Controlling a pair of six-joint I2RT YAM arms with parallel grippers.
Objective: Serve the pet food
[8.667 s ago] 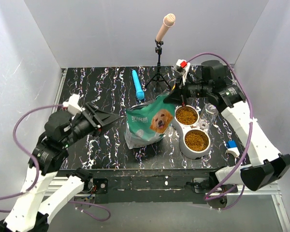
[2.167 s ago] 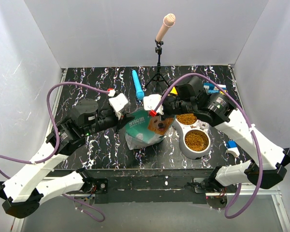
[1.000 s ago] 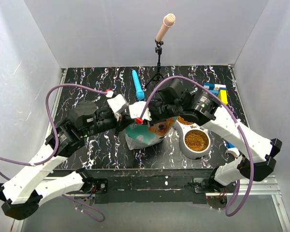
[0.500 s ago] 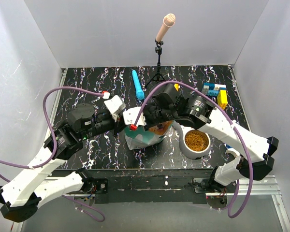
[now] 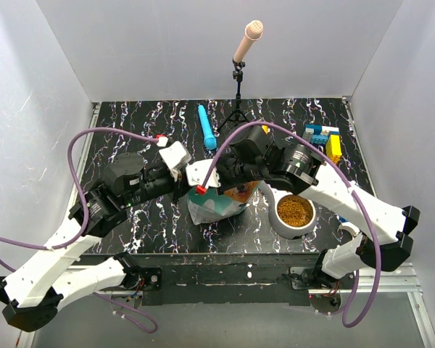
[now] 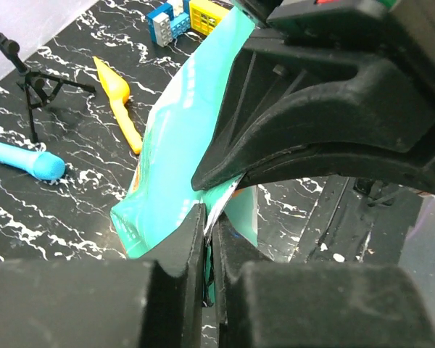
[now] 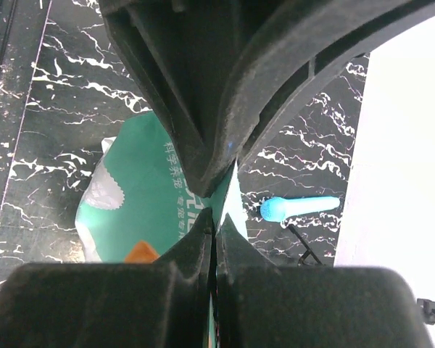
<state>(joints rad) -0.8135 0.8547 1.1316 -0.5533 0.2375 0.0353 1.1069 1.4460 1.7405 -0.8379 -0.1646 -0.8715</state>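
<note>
Both grippers are on the pet food bag, which stands upright mid-table, just left of the double bowl.

Left gripper: fingers pressed nearly together, pinching the bag's top edge, with film visible in the gap. Right gripper: same, clamped onto that top edge from the opposite direction, its tips almost nose to nose with the left's.

Near bowl compartment holds kibble. The far one is hidden under the right arm in the top view.

Handling, my read: the bag is thin flexible film, glossy, so probably slippery. The contents are loose, so the weight sits low and shifts, and I expect the pouch to sag or fold if it's carried by one corner. The top seam looks like the stiffest place to hold. I'd grip there, close to the edge, and pull apart gently.

Risks: film slipping out of the pads, or the bag tipping and dumping past the bowl.
</note>
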